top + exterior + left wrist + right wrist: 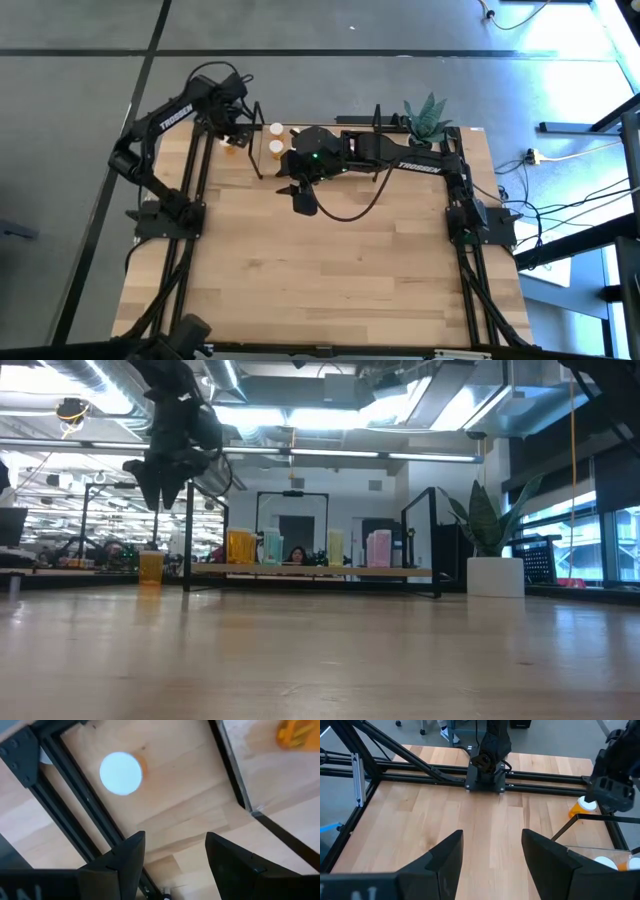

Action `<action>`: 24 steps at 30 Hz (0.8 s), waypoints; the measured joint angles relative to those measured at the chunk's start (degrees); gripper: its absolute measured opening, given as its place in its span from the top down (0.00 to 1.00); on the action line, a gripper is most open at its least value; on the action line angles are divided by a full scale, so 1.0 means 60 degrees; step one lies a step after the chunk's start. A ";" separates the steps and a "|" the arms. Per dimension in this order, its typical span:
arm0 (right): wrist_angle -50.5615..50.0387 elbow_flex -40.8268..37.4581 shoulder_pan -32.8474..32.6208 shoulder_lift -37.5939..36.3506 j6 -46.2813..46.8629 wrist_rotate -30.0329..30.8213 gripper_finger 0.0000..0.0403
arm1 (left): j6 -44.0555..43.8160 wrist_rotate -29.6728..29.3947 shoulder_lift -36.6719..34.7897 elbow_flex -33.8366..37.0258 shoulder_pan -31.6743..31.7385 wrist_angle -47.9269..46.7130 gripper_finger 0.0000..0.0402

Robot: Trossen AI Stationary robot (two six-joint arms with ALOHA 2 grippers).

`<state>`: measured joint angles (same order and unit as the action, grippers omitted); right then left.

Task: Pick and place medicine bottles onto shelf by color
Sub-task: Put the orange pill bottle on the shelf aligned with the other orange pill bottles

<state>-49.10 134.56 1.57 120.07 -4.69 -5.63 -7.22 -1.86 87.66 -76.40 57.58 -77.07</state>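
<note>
Shelf [330, 135], far edge of your table [330, 280]: light board, black end loops. Medicine bottles: two white-capped orange ones [276, 138] at its left end; in the low view an orange, green, yellowish and pink row [305, 548]; one orange bottle [151, 567] stands on the table left of the shelf. Left gripper [172, 852]: hangs above that end, fingers spread, nothing between them. Right gripper [490, 855]: over mid-table before the shelf, fingers apart, empty. Potted plant [428, 118]: shelf's right end.

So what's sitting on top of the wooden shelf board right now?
Low view shows small medicine bottles on the light wooden shelf board: orange, greenish, yellowish, pink. From overhead, the right arm covers much of it.
</note>
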 joint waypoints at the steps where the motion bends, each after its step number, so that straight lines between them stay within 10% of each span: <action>1: 0.0000 0.0000 -0.0001 0.0000 -0.0004 0.0000 0.49 | -0.0033 0.0001 0.0000 0.0058 0.0000 0.0002 0.50; 12: -0.0001 0.0000 0.0210 0.0000 -0.0003 0.0004 0.49 | -0.1130 0.0001 -0.0004 0.0601 0.0015 0.0820 0.47; 24: 0.0000 0.0000 0.0376 0.0003 0.0015 0.0000 0.49 | -0.2471 0.0008 -0.0007 0.0601 0.0848 0.1053 0.06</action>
<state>-49.10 134.56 3.83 120.09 -4.60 -5.63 -22.05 -1.81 87.61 -72.79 62.67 -70.75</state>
